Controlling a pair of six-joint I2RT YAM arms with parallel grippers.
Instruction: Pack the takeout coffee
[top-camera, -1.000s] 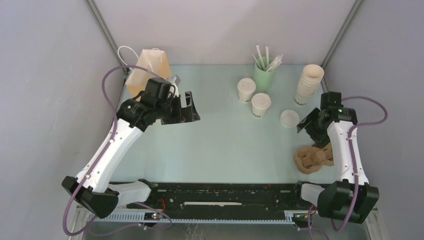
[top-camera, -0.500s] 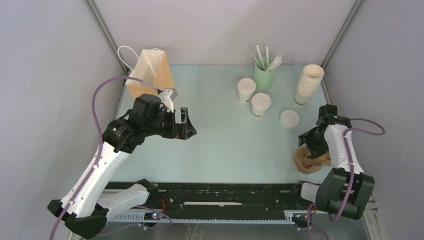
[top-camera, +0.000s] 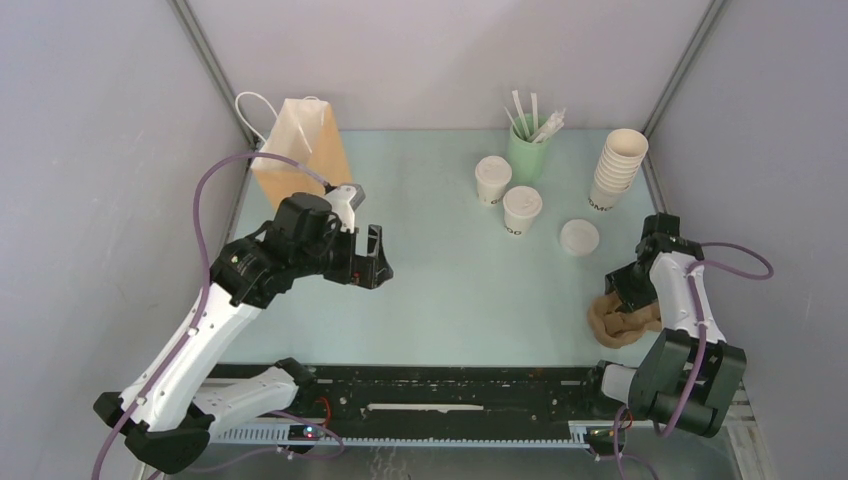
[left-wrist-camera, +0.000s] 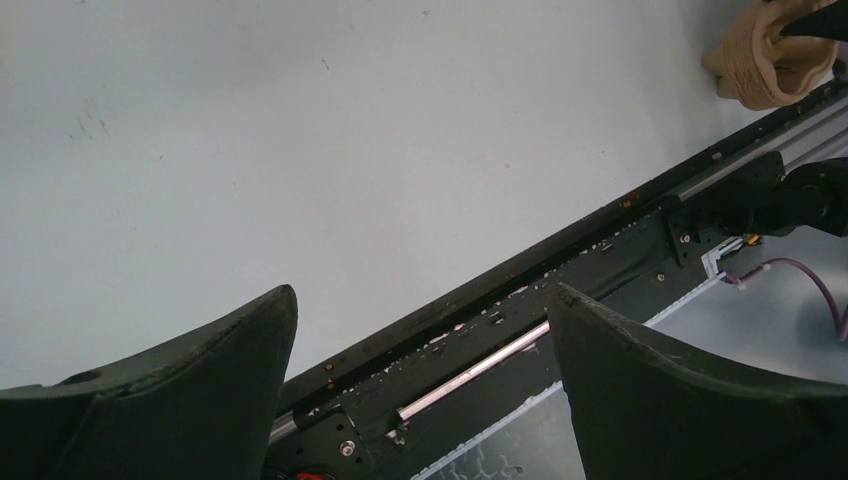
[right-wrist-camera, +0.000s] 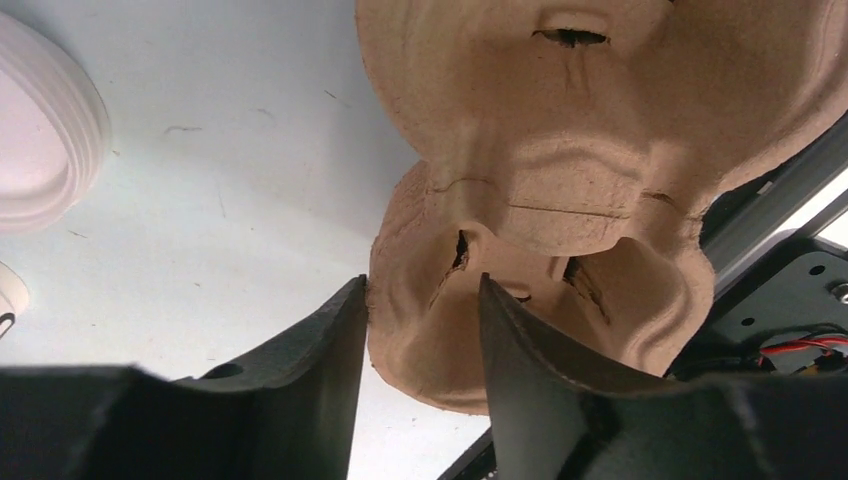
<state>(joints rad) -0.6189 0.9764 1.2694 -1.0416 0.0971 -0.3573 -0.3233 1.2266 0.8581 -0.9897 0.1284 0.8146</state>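
Observation:
Two takeout coffee cups with white lids (top-camera: 491, 180) (top-camera: 521, 209) stand at the back of the table, right of centre. The brown paper bag (top-camera: 299, 145) stands upright at the back left. My left gripper (top-camera: 378, 257) (left-wrist-camera: 420, 290) hovers open over the middle-left of the table, holding nothing. My right gripper (top-camera: 621, 288) (right-wrist-camera: 422, 280) is low at the right edge, half closed astride the rim of a brown pulp cup carrier (top-camera: 622, 322) (right-wrist-camera: 560, 150). One finger (right-wrist-camera: 330, 340) touches the rim's outside; the other sits in a cup well.
A loose white lid (top-camera: 579, 237) (right-wrist-camera: 40, 150) lies just beyond the carrier. A green cup of white sticks (top-camera: 527, 150) and a tall stack of lidless cups (top-camera: 617, 167) stand at the back right. The black rail (top-camera: 450, 385) runs along the near edge.
The right gripper has dropped toward the near right onto the carrier and its jaws have narrowed around the rim. The left arm has drawn back from the bag toward the table's middle.

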